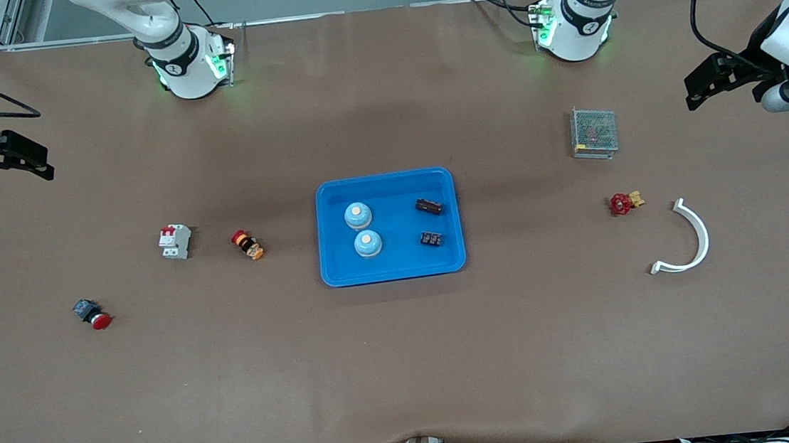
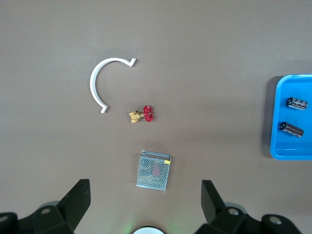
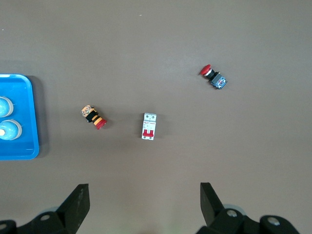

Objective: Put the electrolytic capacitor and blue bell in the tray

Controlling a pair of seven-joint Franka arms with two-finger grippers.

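Observation:
The blue tray [image 1: 395,193] lies at the middle of the table. In it sit two blue bells [image 1: 358,215] [image 1: 368,243] and two black electrolytic capacitors [image 1: 428,206] [image 1: 430,238]. The left wrist view shows one end of the tray [image 2: 292,146] with both capacitors [image 2: 296,103] [image 2: 291,128]. The right wrist view shows the tray's other end [image 3: 19,146] with the bells [image 3: 4,105] [image 3: 9,129]. My left gripper [image 1: 690,92] [image 2: 146,200] hangs open and empty over the left arm's end of the table. My right gripper [image 1: 46,163] [image 3: 145,200] hangs open and empty over the right arm's end.
Toward the left arm's end lie a metal mesh box [image 1: 594,133], a red-handled brass valve [image 1: 623,202] and a white curved piece [image 1: 689,238]. Toward the right arm's end lie a white breaker [image 1: 175,241], an orange-and-black button [image 1: 247,245] and a red push button [image 1: 92,313].

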